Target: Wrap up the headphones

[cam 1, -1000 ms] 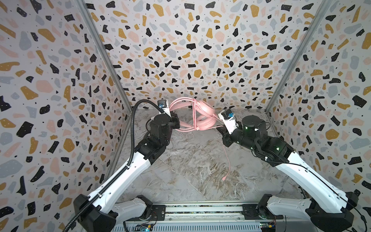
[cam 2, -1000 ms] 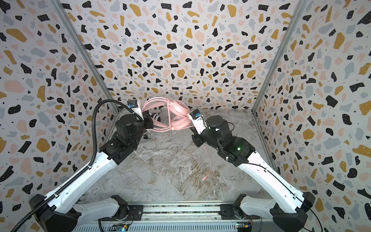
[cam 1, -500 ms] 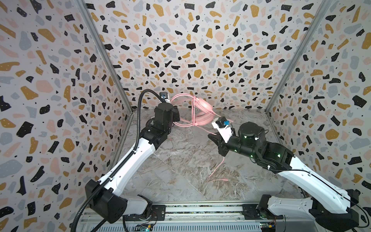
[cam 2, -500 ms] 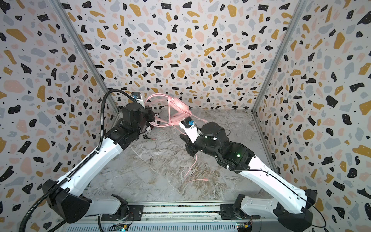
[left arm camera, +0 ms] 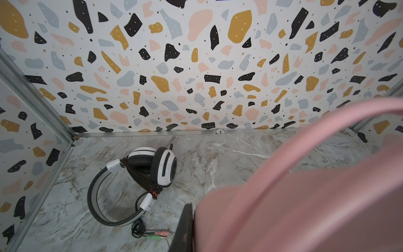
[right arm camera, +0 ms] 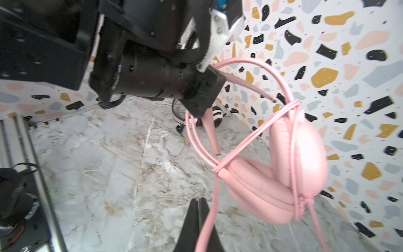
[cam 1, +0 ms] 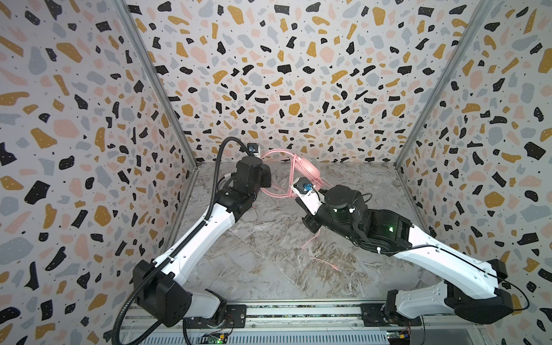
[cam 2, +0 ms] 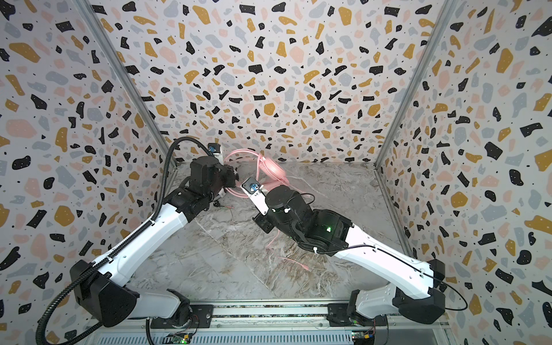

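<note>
- Pink headset [right arm camera: 301, 165]: off the bench [cam 1: 268, 277], hanging in the air between the two arms near the back wall. Earcups folded together.
- Left tool [cam 1: 266, 179]: clamped tight on the headset's band and carrying it.
- Pink cable [right arm camera: 239, 139]: several turns cross the earcups and the band. A free length runs down to the right tool [right arm camera: 199, 218], whose fingers are pressed together and pinch it. Below that arm the loose end trails onto the bench, plug lying flat.
- White-and-black headset [left arm camera: 152, 168]: lies on the bench in the far left corner. Dark cable bundled around it, plugs [left arm camera: 160, 234] just beside.
</note>
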You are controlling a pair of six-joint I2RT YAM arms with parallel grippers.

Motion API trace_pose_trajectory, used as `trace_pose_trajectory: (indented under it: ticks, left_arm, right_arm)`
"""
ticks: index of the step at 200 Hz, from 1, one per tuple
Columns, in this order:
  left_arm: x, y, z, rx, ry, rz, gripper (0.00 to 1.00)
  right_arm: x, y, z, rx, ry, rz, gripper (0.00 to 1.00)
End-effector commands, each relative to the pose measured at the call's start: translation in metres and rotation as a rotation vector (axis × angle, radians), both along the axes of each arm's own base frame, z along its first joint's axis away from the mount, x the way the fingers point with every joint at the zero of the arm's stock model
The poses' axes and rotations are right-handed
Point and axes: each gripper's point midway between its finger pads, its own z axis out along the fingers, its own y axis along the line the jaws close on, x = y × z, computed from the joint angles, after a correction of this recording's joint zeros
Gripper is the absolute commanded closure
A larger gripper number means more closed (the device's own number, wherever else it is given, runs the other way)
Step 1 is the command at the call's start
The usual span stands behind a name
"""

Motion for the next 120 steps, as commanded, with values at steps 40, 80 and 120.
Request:
trace_pose_trajectory:
  ticks: [40, 80, 120]
  left_arm:
    - [-0.034, -0.047, -0.026, 0.181, 0.056, -0.259, 1.0]
    - [-0.058, -0.029, -0.037, 0.261, 0.063, -0.278, 1.0]
    - [-0.078, -0.026, -0.044, 0.273, 0.078, -0.34, 1.0]
  right_arm:
    - [0.039, -0.055, 0.101, 0.073, -0.256, -0.181, 0.94]
    - [0.067, -0.081, 0.107, -0.026, -0.341, -0.345, 0.94]
    - [0.088, -0.103, 0.123, -0.029, -0.379, -0.436, 0.93]
